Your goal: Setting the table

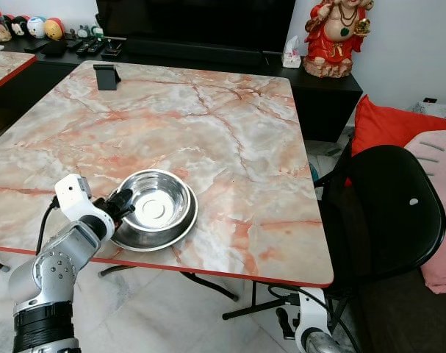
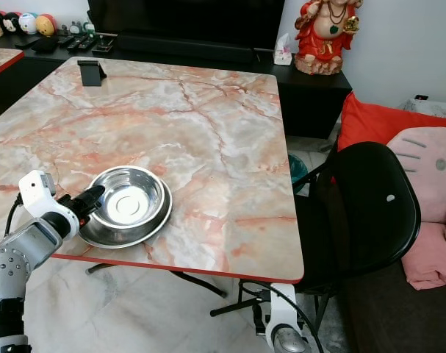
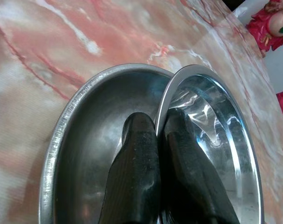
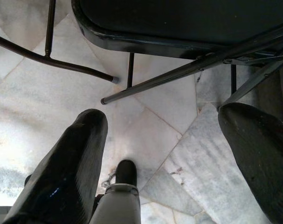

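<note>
- The left gripper (image 1: 122,201) is at the near left edge of the marble table (image 1: 208,140), its two black fingers (image 3: 136,158) pressed together on the rim of a steel bowl (image 1: 158,198)
- That bowl sits nested in a wider steel dish (image 1: 177,232); in the left wrist view one finger lies inside the bowl (image 3: 211,140) and the other outside it, over the dish (image 3: 85,140), so the bowl's rim is pinched between them
- Both vessels look bare inside, showing only reflections
- Bowl and dish rest on the tabletop just ahead of the gripper, close to the table's red-trimmed front edge
- Far beyond the gripper, at the table's back left, stands a small black stand (image 1: 106,76)
- Off to the right of the gripper, past the table's side, is a black chair (image 1: 388,213), with red and pink cushions (image 1: 428,154) behind it
- A red figurine (image 1: 334,35) stands on the dark cabinet past the table's far right corner, with a tissue pack (image 1: 291,55) beside it; no writing can be read on either
- The right gripper (image 4: 169,154) hangs low beside the chair, its fingers spread wide over the pale floor tiles (image 4: 34,107) and the chair's metal legs (image 4: 178,74)
</note>
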Controlling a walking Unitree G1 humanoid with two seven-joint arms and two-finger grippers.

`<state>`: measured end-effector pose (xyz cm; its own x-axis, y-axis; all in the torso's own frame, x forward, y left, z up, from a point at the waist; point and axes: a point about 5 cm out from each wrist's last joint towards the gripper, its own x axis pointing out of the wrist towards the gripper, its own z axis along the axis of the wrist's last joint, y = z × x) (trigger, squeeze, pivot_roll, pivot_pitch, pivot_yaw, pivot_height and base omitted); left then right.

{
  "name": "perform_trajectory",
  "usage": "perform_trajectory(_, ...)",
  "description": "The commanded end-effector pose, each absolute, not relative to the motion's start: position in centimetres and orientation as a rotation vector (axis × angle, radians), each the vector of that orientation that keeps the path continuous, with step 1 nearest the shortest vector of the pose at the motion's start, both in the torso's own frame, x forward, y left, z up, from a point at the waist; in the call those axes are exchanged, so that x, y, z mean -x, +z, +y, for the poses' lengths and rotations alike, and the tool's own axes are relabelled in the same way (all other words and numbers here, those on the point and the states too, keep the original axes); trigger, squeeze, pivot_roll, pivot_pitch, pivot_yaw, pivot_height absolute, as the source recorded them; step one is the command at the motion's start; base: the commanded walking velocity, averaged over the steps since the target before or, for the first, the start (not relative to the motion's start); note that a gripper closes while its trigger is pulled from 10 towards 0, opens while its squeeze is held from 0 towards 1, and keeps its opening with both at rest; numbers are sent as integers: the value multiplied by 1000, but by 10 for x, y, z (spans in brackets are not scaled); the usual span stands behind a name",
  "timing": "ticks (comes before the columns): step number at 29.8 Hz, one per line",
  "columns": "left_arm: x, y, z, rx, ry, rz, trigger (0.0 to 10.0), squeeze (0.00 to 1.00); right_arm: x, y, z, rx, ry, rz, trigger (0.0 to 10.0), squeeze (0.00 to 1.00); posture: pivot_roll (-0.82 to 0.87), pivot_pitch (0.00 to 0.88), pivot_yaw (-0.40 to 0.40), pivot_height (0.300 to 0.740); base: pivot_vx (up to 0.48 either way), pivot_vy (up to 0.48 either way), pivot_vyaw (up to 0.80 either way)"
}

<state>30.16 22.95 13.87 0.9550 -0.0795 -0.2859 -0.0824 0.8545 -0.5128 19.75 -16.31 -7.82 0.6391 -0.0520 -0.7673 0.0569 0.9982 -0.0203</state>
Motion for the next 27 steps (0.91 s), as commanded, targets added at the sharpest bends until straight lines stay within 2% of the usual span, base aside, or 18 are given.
perform_trajectory(1,-303,139,233,521,27,313,10000,71,-198,-78,-164,5,-62,879,10000,0,-33,0,-68,740,0,0,0)
perform_trajectory(19,-303,138,233,520,17,323,10000,125,-198,-78,-164,4,-63,879,10000,0,-32,0,-68,740,0,0,0)
perform_trajectory(27,-302,136,230,527,7,338,10000,102,-198,-78,-164,3,-63,878,10000,0,-31,0,-67,740,0,0,0)
